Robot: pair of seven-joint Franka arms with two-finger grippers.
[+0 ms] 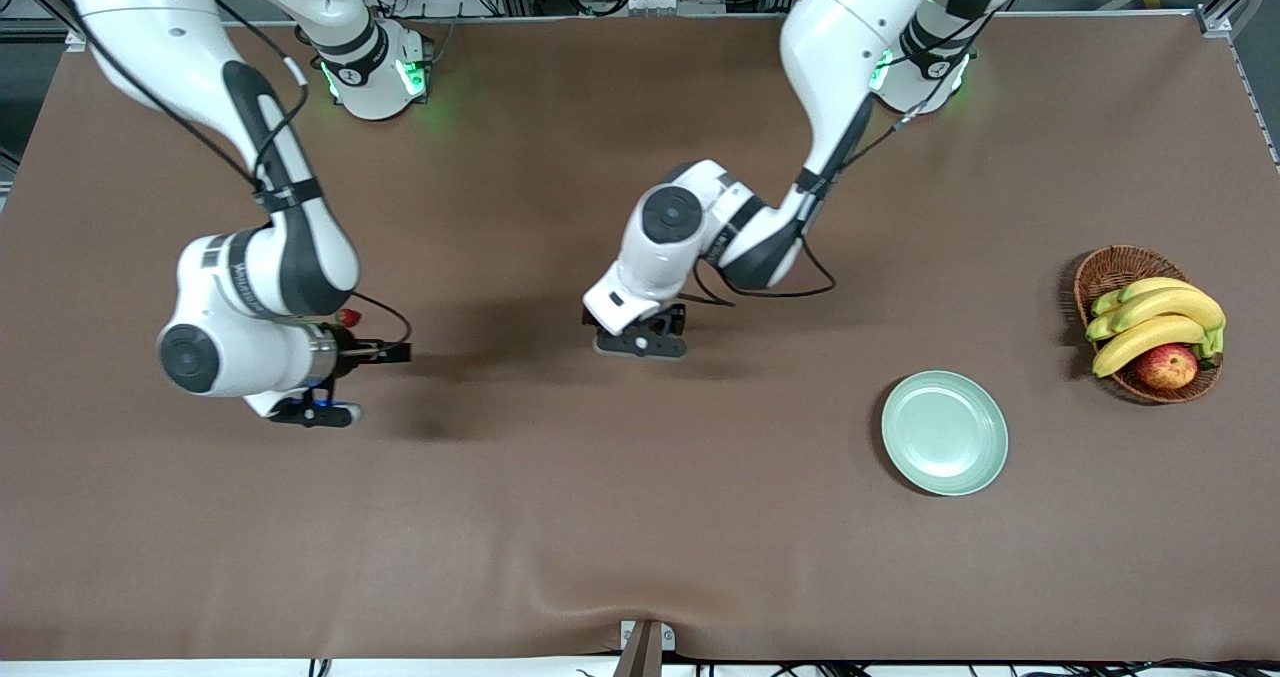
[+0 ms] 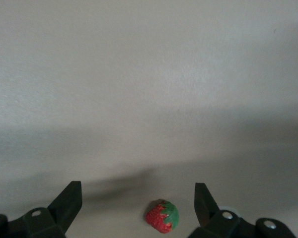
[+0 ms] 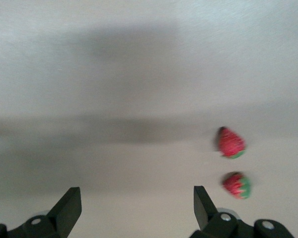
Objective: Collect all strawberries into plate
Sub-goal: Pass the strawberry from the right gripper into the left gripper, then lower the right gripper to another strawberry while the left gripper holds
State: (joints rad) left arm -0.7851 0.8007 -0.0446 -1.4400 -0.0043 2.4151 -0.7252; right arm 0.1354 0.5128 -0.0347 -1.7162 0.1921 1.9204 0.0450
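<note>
Both arms reach low over the table; left gripper (image 1: 640, 345) and right gripper (image 1: 335, 382) hang with fingers spread.

Brown table (image 1: 560, 517) carried a mint-green plate (image 1: 945, 433), a wicker basket (image 1: 1108, 269) nearby toward the left arm's end, and three strawberries (image 2: 162, 216) (image 3: 231, 142) (image 3: 237, 185) lying on its surface.

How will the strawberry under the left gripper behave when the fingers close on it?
The strawberry is small and rounded, so it may roll or slip aside if the open left gripper closes off-centre. It looks light for its size. Its tapered shape suggests the fingers could squeeze it out; a gentle, centred grip seems wise.
</note>
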